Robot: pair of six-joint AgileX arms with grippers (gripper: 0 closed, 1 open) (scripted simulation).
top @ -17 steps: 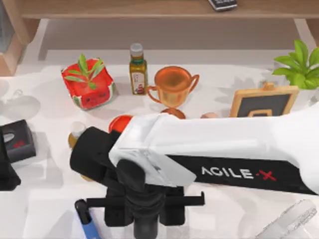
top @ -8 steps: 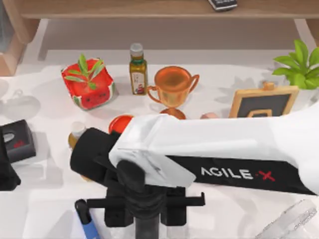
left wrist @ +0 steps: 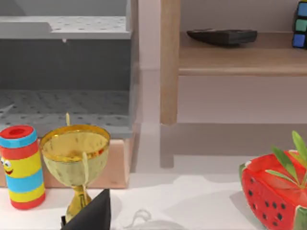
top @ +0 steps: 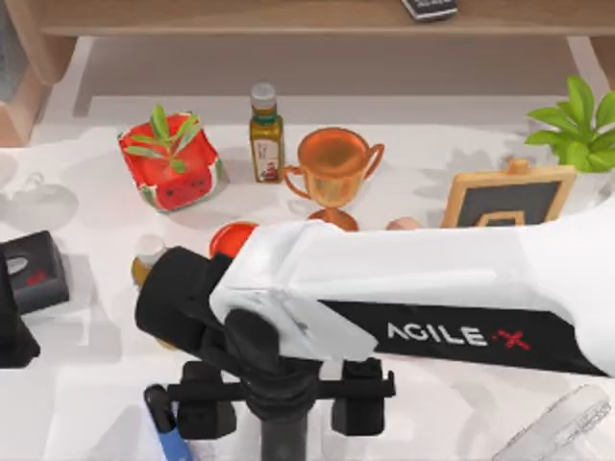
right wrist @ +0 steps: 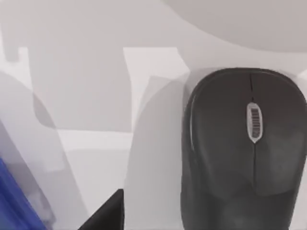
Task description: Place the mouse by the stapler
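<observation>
A: Left side? Left arm [top: 12,331] is sitting parked at the surface's left edge.

B: Then the blue stapler [top: 171,434] is lying near the front edge, with the right hand [top: 283,415] hovering just beside it, fingers spread wide, gripping nothing.

A: Mouse?

B: The mouse [right wrist: 244,148] is resting on the surface under that hand, apart from the stapler, its long axis seemingly running crosswise to the finger gap.

Bottle [top: 266,134] between watermelon box [top: 170,161] and trophy [top: 332,168], left of chalkboard [top: 507,197].
</observation>
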